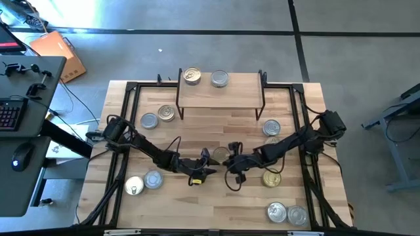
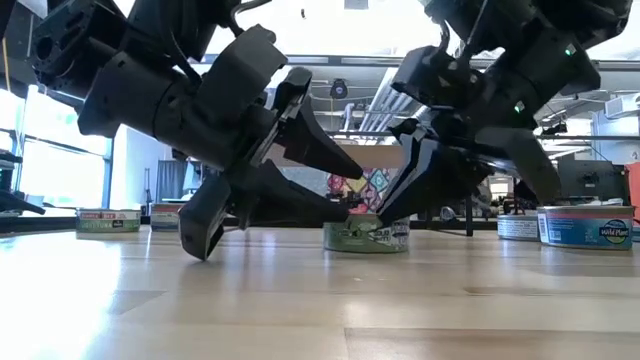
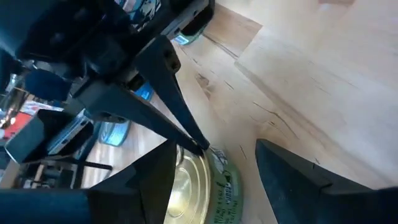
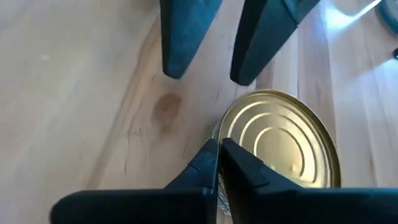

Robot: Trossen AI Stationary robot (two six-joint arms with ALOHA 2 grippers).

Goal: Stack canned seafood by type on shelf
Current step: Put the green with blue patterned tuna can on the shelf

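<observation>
Butcher-block planks are making up the counter, pale wood with a darker grain, framed by black metal rails. Near the middle of the high view, a short round tin with a gold, ring-embossed lid and a green paper label is sitting flat on the wood between the two dark arms. The left tool is reaching in from the left, its two tapered black fingers spread wide and gripping nothing; in the left wrist view the gold lid is lying between them, with one finger clear of the tin's green side. The right tool is coming in from the right with its fingers pressed together into a closed wedge, holding nothing; in the right wrist view its tip is sitting at the rim of the gold lid, though whether it is touching cannot be told.

At top centre of the high view the shelf, a light wood rectangle on thin black legs, is carrying two tins: a gold-lidded one to the left and a silver-lidded one to the right, apart and unstacked. Other tins are lying scattered on the counter: two at centre left, two at lower left, two at centre right, a gold one just below the right arm, and two silver ones at lower right.
</observation>
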